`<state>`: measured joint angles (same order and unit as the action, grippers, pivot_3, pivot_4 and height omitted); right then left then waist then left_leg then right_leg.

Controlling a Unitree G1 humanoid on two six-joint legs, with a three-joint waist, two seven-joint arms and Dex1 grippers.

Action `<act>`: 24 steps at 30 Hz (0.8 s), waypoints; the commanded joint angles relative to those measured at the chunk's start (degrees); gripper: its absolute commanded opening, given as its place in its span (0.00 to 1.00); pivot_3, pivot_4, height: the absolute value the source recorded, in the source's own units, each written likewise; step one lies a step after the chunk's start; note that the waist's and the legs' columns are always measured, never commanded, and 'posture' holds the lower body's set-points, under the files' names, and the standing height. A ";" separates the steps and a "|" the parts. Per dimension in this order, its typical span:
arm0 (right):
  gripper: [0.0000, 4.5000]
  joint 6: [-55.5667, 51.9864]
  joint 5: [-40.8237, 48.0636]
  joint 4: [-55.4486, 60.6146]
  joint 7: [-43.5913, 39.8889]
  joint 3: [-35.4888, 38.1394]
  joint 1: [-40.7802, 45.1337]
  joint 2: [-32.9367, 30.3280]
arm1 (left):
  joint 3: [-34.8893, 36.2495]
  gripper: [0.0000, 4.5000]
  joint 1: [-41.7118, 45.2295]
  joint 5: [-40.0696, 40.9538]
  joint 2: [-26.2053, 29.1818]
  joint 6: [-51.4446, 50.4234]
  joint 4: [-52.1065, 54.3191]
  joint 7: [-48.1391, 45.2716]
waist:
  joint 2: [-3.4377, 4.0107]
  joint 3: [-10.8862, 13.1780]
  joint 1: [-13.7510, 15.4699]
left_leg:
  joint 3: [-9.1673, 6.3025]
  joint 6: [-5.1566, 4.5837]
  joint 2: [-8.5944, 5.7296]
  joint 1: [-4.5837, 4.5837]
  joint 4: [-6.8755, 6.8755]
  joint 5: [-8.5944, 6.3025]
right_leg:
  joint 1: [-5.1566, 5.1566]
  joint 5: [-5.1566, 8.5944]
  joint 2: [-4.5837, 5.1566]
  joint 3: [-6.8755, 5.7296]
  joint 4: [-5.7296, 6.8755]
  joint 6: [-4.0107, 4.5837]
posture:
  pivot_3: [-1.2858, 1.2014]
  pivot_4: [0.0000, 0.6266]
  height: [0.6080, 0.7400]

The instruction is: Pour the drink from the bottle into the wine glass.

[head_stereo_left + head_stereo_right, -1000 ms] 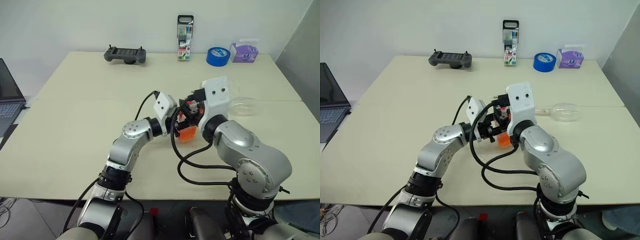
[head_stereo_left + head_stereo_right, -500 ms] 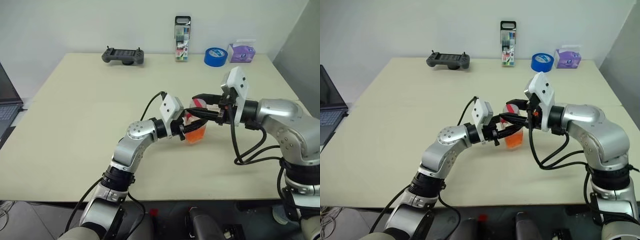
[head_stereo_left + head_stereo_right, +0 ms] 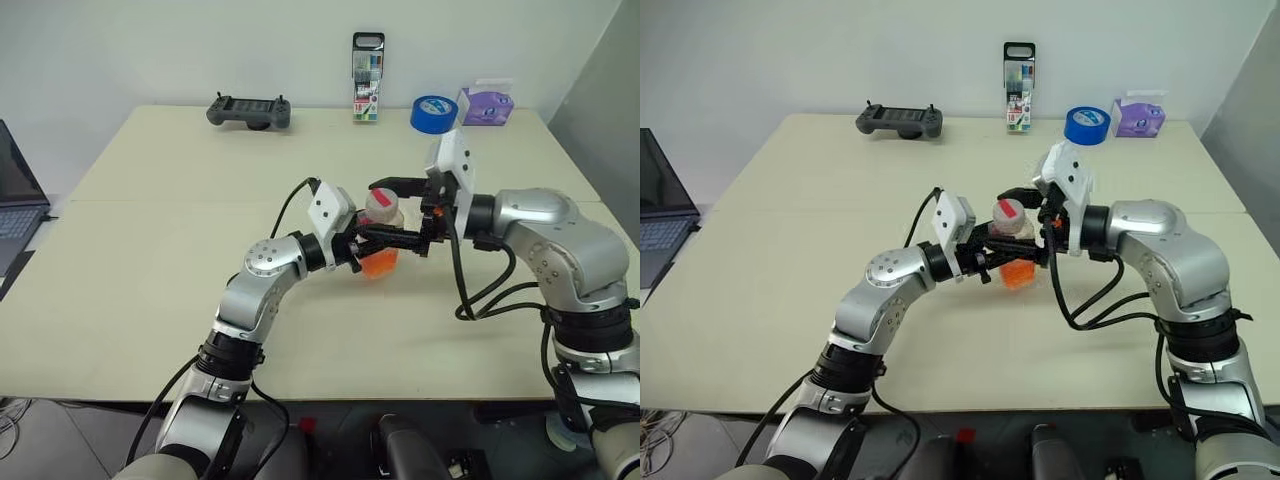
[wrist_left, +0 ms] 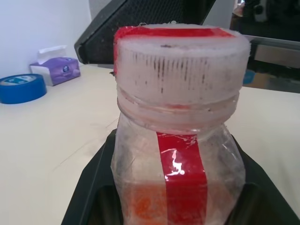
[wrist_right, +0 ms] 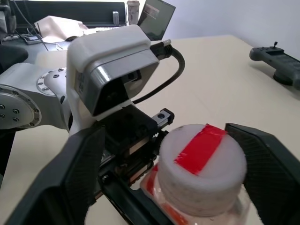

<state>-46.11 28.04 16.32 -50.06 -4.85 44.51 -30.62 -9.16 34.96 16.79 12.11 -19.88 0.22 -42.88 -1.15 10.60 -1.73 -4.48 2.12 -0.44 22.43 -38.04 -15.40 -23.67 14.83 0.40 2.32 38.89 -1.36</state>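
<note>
My left gripper [image 3: 374, 250] is shut on the lower body of the bottle [image 3: 380, 236] and holds it upright just above the middle of the table [image 3: 150, 290]. The bottle is clear plastic with a red strip [image 4: 182, 174]. The drink [image 3: 377, 264], bright orange, fills its bottom part. The white cap [image 5: 202, 161] with red tape is on. My right gripper [image 3: 393, 212] reaches in from the right, open. One finger stands on each side of the cap with a gap to it. The wine glass is hidden.
Along the table's far edge stand a grey game controller [image 3: 249, 109], a tall marker pack [image 3: 367, 78], a blue tape roll [image 3: 434, 113] and a purple tissue box [image 3: 486, 105]. A laptop [image 3: 15, 200] sits off the left edge.
My right arm has swung its elbow out to the right, so its gripper now points in from the right. Its fingers have spread wider around the cap. The left gripper still holds the bottle.
</note>
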 commanded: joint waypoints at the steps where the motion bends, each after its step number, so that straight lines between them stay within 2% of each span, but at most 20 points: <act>1: 1.00 -2.07 0.72 5.36 4.83 1.18 3.27 1.38 | 0.36 0.41 1.16 0.17 -0.27 -0.10 0.78 0.65 | 0.00 0.00 0.08 | -0.01 0.00 0.00 0.01 0.00 0.00 | 0.00 0.00 0.01 0.00 0.00 0.00 | 0.52 0.24 1.00; 3: 1.00 -4.02 0.90 7.03 8.22 1.41 3.59 2.69 | 0.38 0.41 1.22 0.16 -0.29 -0.06 0.63 0.59 | 0.00 0.00 0.09 | -0.06 0.01 0.00 0.06 0.00 0.00 | -0.04 0.00 0.07 -0.02 0.01 0.00 | 0.52 0.24 1.00; 8: 1.00 -8.08 -4.01 9.84 23.05 0.72 2.02 9.88 | 0.44 0.41 1.28 0.05 -0.56 0.16 0.27 0.54 | 0.00 0.00 0.02 | -0.07 0.02 0.07 0.06 0.04 0.01 | -0.14 0.00 0.15 -0.01 0.09 0.01 | 0.52 0.24 1.00; 12: 1.00 -8.71 -6.87 10.72 29.49 0.27 0.05 13.35 | 0.38 0.41 1.39 0.02 -0.70 0.37 0.00 0.54 | 0.00 0.00 0.06 | -0.13 0.05 0.06 0.14 0.03 0.03 | -0.16 -0.01 0.15 -0.02 0.09 0.01 | 0.52 0.24 1.00; 19: 1.00 -9.16 -8.22 10.41 33.23 0.28 -0.26 15.36 | 0.30 0.41 1.59 -0.13 -0.76 0.85 -0.52 0.36 | 0.00 0.00 0.03 | -0.02 0.05 0.02 0.26 0.02 0.03 | -0.33 -0.01 0.15 0.00 0.10 0.01 | 0.52 0.24 1.00; 24: 1.00 -10.33 -9.02 10.50 33.44 1.37 -1.01 13.11 | 0.35 0.41 1.64 -0.21 -0.83 1.17 -0.83 0.32 | 0.01 0.00 0.03 | -0.04 0.05 0.03 0.31 0.03 0.03 | -0.38 -0.01 0.14 -0.02 0.10 0.02 | 0.52 0.24 1.00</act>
<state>-56.23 19.30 24.76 -16.91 -4.86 43.59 -16.63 -8.73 35.00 16.42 11.55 -19.96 -2.25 -42.20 -1.14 10.60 -1.71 -4.51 2.17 -0.42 22.75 -38.01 -15.37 -24.05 14.82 0.54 2.29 38.99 -1.34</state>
